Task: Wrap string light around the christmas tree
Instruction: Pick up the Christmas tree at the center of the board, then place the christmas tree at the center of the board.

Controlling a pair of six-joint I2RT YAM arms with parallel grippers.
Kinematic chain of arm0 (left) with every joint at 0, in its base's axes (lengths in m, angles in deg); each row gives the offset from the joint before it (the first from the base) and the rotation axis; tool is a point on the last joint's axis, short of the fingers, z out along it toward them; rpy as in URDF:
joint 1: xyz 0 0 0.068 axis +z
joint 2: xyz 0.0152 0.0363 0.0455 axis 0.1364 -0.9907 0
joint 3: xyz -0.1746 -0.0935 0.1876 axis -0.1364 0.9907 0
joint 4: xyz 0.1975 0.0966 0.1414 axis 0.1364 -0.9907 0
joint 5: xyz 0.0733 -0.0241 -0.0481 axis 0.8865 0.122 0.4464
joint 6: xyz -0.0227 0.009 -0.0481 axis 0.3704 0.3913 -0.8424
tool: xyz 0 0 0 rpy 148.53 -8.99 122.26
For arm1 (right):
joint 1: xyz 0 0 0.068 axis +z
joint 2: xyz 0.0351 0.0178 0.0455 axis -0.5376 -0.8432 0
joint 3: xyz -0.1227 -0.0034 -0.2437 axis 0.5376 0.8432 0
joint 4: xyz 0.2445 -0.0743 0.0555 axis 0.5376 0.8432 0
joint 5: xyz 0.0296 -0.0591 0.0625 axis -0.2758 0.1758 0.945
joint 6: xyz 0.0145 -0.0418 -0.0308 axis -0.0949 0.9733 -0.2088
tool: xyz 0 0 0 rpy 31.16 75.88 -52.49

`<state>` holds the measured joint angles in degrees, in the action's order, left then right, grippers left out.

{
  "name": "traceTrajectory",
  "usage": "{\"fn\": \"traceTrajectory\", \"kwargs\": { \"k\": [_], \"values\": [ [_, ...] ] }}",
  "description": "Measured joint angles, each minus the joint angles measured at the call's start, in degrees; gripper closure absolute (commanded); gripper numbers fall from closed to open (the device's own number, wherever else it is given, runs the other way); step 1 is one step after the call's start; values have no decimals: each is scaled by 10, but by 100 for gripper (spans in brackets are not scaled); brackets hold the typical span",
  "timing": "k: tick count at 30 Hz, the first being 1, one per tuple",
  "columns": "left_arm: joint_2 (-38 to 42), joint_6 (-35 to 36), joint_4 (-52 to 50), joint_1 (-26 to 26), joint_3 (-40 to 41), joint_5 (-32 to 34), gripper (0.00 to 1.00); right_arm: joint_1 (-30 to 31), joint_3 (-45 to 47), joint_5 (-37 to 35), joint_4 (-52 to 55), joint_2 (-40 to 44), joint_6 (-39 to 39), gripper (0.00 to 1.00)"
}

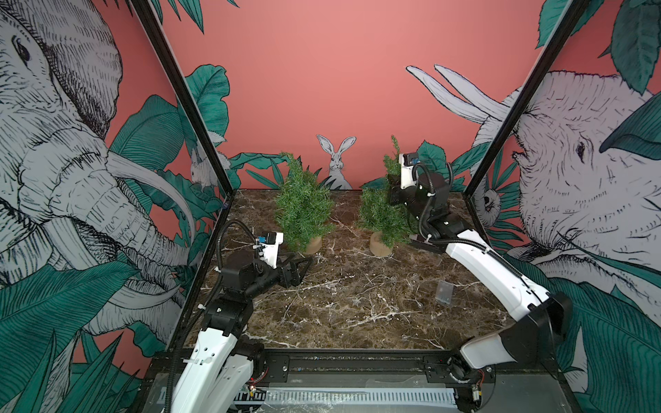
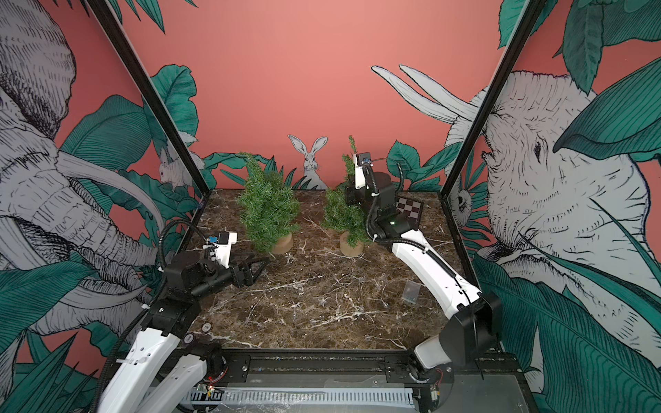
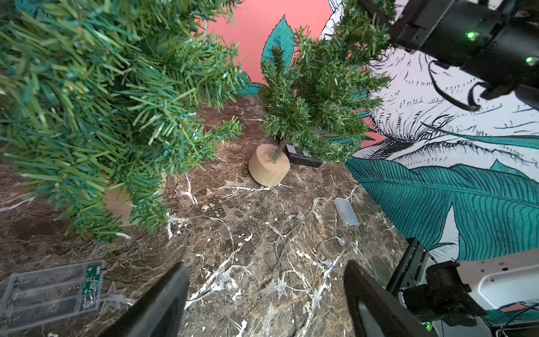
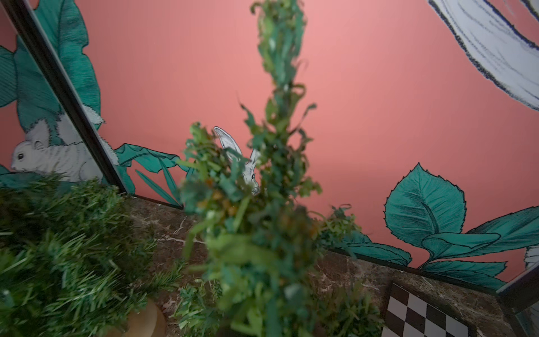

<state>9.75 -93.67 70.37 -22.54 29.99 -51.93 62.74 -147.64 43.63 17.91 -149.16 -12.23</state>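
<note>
With string light (image 3: pixel 291 262) strewn across marble desk (image 1: pixel 357 296): left gripper (image 1: pixel 298 270) wide and empty at frame left; right gripper (image 1: pixel 393 195) buried in right christmas tree (image 1: pixel 382 214), closure hidden.

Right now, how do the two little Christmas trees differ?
The left tree stands free, upright on its wooden base; the right tree leans, with the right end effector pushed into its upper branches. The left tree looks fuller; the right has a thin bare tip. Both are green, unlit, on round wooden bases.

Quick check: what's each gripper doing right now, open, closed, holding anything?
Left gripper: open, holding nothing, low over the table.
Right gripper: buried in the right Christmas tree; jaws hidden, can't tell.
</note>
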Motion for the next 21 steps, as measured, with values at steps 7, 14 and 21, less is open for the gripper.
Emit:
{"fn": "traceTrajectory", "kwargs": {
  "k": [7, 14, 21],
  "values": [
    [1, -2, 0, 0, 0, 1, 15, 37, 28, 12, -1, 35, -2, 100],
    [10, -2, -1, 0, 1, 6, 15, 75, 31, 25, -14, 34, -3, 100],
    [11, -1, -1, 0, 1, 13, 15, 107, 33, 28, -32, 23, 4, 100]
  ]
}}
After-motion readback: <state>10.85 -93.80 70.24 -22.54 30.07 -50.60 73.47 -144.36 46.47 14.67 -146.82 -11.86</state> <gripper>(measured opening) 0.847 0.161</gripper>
